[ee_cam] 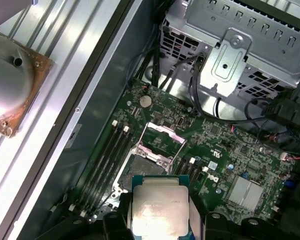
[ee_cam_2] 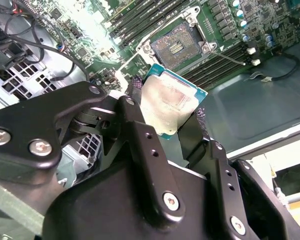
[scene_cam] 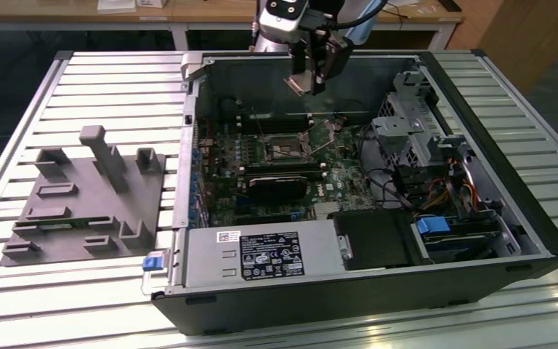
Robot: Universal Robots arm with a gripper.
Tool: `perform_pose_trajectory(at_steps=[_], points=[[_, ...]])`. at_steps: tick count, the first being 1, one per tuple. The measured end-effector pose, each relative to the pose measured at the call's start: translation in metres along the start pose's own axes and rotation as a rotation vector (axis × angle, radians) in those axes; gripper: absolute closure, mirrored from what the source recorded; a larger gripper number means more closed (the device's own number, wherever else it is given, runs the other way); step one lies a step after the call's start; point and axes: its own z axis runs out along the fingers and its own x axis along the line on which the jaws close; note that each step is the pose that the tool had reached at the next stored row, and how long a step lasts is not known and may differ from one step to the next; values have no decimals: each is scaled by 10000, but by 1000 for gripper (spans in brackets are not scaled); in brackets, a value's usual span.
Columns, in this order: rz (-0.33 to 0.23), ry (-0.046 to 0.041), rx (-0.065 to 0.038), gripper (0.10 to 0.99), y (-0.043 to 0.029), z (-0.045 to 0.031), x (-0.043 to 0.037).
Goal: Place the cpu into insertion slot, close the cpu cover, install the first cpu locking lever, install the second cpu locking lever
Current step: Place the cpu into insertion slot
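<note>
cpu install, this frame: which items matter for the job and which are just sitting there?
Job in hand:
cpu, gripped in the jaws
insertion slot, empty
cpu cover, open

Lying about:
grey fixture tray
power supply
drive cage
memory slots
coin battery

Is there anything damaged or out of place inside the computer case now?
Nothing looks damaged. The cpu, clamped in the gripper, has a blotchy, smeared metal top; the insertion slot lies open and empty.
</note>
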Motion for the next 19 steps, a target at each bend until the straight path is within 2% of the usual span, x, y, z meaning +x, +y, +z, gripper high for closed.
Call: perform_pose_trajectory(at_steps=[19], points=[[803,-71,-13,549,-2,19,0]])
